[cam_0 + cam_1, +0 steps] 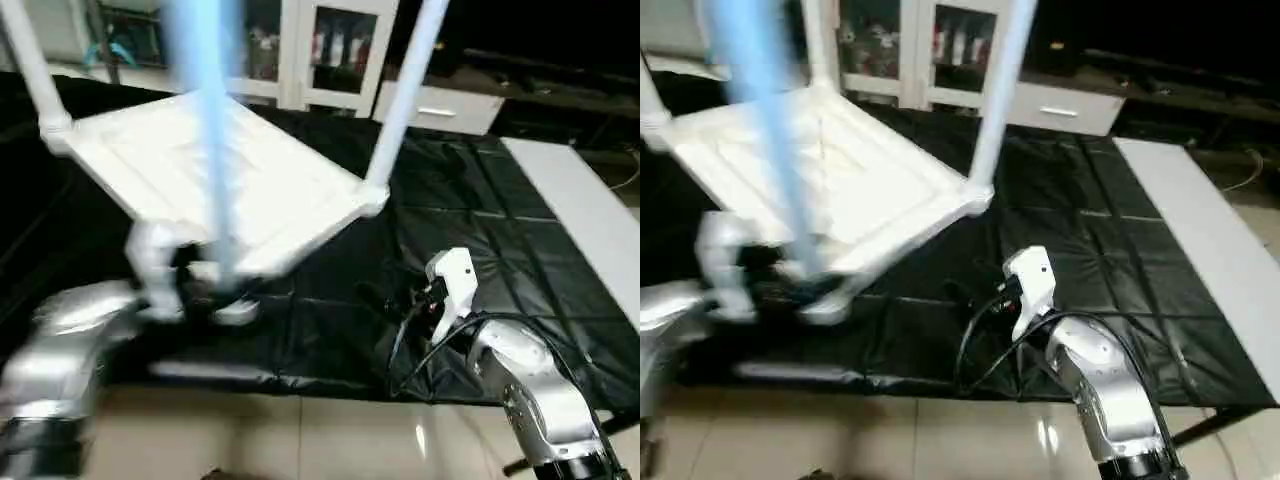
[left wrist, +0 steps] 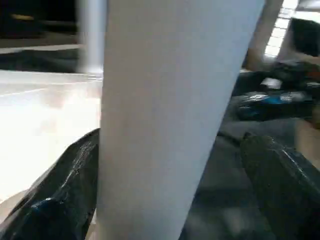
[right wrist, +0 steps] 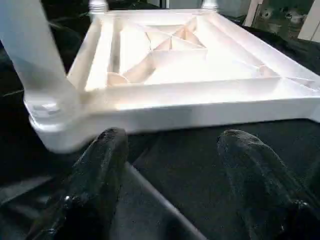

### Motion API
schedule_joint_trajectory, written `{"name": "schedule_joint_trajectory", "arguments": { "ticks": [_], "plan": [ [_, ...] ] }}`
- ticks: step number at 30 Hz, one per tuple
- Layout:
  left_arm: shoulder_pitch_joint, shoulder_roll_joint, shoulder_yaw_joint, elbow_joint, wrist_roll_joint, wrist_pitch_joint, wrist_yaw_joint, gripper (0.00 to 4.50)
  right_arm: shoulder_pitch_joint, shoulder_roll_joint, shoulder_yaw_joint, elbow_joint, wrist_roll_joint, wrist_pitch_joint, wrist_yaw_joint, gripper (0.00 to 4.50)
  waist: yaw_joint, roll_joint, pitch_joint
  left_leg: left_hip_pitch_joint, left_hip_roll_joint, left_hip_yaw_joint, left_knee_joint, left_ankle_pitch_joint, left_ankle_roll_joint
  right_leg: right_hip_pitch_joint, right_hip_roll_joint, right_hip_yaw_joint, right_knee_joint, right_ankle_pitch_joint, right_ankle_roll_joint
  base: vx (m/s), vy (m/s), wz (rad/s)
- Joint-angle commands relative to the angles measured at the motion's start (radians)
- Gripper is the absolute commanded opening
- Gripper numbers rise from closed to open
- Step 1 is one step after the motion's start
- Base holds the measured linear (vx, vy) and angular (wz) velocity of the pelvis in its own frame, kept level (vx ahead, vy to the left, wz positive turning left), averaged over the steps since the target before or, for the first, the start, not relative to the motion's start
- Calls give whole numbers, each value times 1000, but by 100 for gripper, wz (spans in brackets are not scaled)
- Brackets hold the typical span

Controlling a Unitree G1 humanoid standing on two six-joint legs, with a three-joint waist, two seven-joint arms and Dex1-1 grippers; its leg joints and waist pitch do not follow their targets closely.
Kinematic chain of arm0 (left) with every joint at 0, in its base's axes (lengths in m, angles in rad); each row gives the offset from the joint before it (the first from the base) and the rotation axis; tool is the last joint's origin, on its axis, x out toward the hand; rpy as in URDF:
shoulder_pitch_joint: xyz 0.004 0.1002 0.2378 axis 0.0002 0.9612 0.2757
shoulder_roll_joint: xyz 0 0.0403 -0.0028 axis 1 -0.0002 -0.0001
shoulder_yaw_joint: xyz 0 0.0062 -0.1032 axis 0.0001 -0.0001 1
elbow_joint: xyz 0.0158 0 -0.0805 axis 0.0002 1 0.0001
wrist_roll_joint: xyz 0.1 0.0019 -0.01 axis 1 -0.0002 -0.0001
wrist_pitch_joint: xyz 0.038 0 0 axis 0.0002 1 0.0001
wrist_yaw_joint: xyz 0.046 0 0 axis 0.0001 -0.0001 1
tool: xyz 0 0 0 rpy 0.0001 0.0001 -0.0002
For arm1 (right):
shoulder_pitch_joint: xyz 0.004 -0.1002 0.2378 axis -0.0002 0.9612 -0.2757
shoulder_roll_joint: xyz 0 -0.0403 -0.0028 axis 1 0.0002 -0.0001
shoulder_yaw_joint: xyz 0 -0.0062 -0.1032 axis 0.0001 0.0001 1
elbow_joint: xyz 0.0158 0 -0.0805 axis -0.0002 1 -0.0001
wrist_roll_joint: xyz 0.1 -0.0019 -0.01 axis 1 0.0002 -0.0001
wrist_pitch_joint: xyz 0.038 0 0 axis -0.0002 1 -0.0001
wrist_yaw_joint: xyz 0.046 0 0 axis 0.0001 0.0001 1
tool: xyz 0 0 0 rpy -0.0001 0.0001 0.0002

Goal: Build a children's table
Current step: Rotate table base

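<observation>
On the black-covered worktable (image 1: 480, 250) the white tabletop (image 1: 230, 180) lies upside down, its ribbed, X-braced underside facing up. Its round corner sockets serve as holders: a white leg (image 1: 405, 90) stands in the socket at the corner nearest the right arm, another leg (image 1: 30, 65) rises from the far left corner, and the right eye view shows one more at the back corner (image 1: 818, 45). A fourth leg (image 1: 210, 130), blurred and bluish, stands at the near corner close to the left arm.

The left gripper (image 2: 170, 165) has its two black fingers (image 2: 65, 190) spread wide on either side of this near leg; the tube stands between them with a gap to at least one finger, so it is not clamped. The right gripper (image 3: 175, 165) is also open, fingers (image 3: 95, 175) well parted, holding nothing. It hovers low over the black cover, just in front of the tabletop's near edge, beside the corner with the socketed leg and not touching it. Behind the table stand white cabinets (image 1: 330, 50) with glass doors.
</observation>
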State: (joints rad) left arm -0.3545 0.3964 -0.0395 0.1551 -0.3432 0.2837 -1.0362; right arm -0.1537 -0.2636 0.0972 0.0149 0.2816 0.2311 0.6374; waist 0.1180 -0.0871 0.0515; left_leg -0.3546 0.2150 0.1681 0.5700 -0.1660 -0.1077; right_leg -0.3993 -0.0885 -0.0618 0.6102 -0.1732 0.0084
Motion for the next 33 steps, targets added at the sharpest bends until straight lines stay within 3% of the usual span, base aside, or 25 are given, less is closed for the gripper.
{"name": "schedule_joint_trajectory", "arguments": {
  "ticks": [1, 3, 4, 5, 7, 10, 13, 15, 20, 24, 25, 26, 28, 33],
  "plan": [
    [-108, -98, -115, 128, 80, -45, -9, 446, -12, -3, -19, 4, -6, -14, -9, 315, -1, 40, -63, 10, 8, 4, -69, -302, -32, 40, -38, 41, -66, -170, -165, 0, 0, 0],
    [-165, -164, -147, 214, 135, -106, 30, 446, -12, -1, -23, 3, -5, -15, -13, 315, 0, 28, -63, 8, 6, 6, -68, -302, -26, 42, -37, 40, -75, -193, -149, 0, 0, 0],
    [-187, -191, -153, 248, 152, -126, 50, 446, -12, 0, -24, 2, -4, -15, -15, 315, 4, 43, -65, 6, 6, 1, -68, -298, -28, 47, -43, 40, -72, -196, -144, 0, 0, 0],
    [-201, -203, -154, 270, 161, -134, 72, 446, -11, 0, -25, 1, -5, -16, -16, 315, 1, 34, -66, 0, 6, 1, -66, -283, -25, 52, -45, 39, -72, -186, -144, 0, 0, 0],
    [-292, -263, -168, 418, 231, -206, 216, 446, 1, -4, -35, -12, -4, -20, -30, 315, -3, 37, -72, 1, 1, 2, -60, -270, -13, 54, -38, 37, -74, -159, -137, 0, 0, 0],
    [-319, -258, -183, 453, 259, -233, 235, 446, 13, -8, -45, -26, -1, -19, -36, 315, -5, 39, -72, -7, 1, -1, -58, -226, 16, 60, -43, 35, -69, -132, -150, 0, 0, 0],
    [-308, -210, -184, 417, 236, -225, 119, 446, 29, -12, -54, -37, 0, -19, -37, 315, -8, 48, -70, -7, 1, 3, -57, -215, 34, 57, -43, 36, -72, -158, -172, 0, 0, 0],
    [-305, -196, -185, 412, 236, -227, 86, 446, 30, -12, -56, -38, 0, -19, -38, 315, -10, 53, -69, -3, 4, 2, -60, -237, 30, 54, -43, 35, -75, -192, -177, 0, 0, 0],
    [-256, -14, -234, 334, 239, -159, -122, 446, 19, -8, -53, -53, 8, -8, -37, 315, -16, 62, -66, 6, 9, 1, -67, -291, 9, 44, -40, 36, -69, -203, -192, 0, 0, 0],
    [-270, 38, -224, 379, 285, -192, -102, 446, 1, 0, -51, -58, 19, 0, -34, 315, -14, 60, -63, 8, 9, 2, -68, -307, 4, 41, -40, 36, -71, -221, -188, 0, 0, 0],
    [-292, 43, -227, 434, 327, -236, -68, 446, -19, 9, -43, -52, 17, -2, -32, 315, -12, 51, -63, 7, 10, 3, -69, -304, 2, 42, -42, 36, -71, -230, -182, 0, 0, 0],
    [-310, 44, -232, 477, 361, -275, -32, 446, -35, 17, -38, -49, 16, -3, -32, 315, -9, 57, -63, 9, 8, 4, -69, -305, 1, 39, -41, 37, -73, -245, -171, 0, 0, 0],
    [-331, 40, -239, 513, 381, -291, 5, 446, -51, 25, -31, -49, 23, 1, -27, 315, -7, 56, -65, 5, 8, 1, -70, -289, -5, 43, -44, 37, -71, -236, -160, 0, 0, 0],
    [-361, 35, -278, 551, 424, -315, 41, 446, -101, 46, -2, -20, 16, -3, -14, 315, -3, 55, -69, 3, 8, 2, -66, -242, -7, 45, -45, 37, -60, -160, -176, 0, 0, 0]
  ]
}}
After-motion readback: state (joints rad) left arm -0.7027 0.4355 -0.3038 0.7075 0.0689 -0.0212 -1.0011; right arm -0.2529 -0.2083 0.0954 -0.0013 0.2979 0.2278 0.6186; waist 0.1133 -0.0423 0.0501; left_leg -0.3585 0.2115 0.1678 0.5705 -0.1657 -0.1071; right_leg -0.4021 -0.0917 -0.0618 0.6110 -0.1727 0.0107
